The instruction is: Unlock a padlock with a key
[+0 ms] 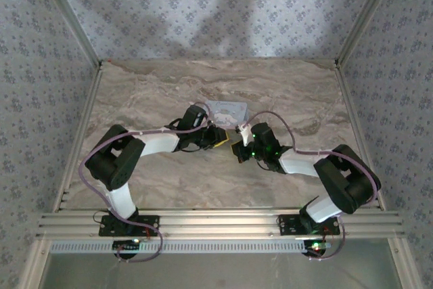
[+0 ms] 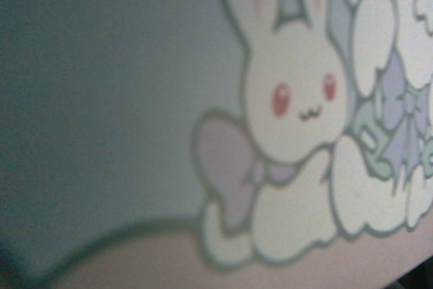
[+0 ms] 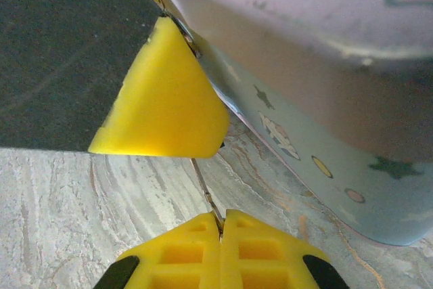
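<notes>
**Key pinched, aimed at left fingertip**

Right end effector [image 3: 221, 225] is clenched on a thin key [image 3: 205, 191], its long axis running away over the tabletop [image 3: 67, 221] toward the left end effector's yellow fingertip. Left end effector [image 1: 220, 139] sits beside the tin; its grip cannot be told.

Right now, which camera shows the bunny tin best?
Left wrist view: the tin is close, its bunny lid plain though blurry. Right wrist view shows its starry side wall; the top, a small pale patch.

Tin lid [image 2: 298, 120] blurred, cropped; right fingers [image 3: 270, 252] cut off below.
</notes>
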Motion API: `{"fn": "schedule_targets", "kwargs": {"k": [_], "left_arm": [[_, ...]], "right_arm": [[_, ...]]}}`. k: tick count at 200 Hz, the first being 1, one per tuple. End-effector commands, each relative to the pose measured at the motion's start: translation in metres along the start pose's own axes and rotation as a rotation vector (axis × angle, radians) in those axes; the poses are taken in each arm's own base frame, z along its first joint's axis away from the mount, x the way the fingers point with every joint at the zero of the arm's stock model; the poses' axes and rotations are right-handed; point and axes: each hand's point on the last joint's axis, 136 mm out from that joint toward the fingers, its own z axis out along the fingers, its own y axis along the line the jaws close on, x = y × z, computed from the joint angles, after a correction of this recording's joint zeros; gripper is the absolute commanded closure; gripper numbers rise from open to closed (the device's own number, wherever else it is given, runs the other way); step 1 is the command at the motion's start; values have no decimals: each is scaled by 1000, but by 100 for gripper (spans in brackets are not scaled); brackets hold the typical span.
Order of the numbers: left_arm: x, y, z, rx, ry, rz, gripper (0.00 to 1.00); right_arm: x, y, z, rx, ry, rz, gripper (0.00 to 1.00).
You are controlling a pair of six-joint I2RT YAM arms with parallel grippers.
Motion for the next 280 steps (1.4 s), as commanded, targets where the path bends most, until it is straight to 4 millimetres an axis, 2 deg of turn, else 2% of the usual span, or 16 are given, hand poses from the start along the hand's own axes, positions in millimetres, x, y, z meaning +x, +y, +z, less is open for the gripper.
{"fn": "schedule_targets", "kwargs": {"k": [1,162,280], "left_arm": [[-1,-23,-4,51,-1,22,83],[-2,-20,-5,42,-13,21,83],[0,-19,-4,41,-6,21,83]], "right_arm": [[3,-6,2,19,2,17,100],[13,-9,-5,33,22,21,100],[-10,1,4,-21,-23,19,100]]}}
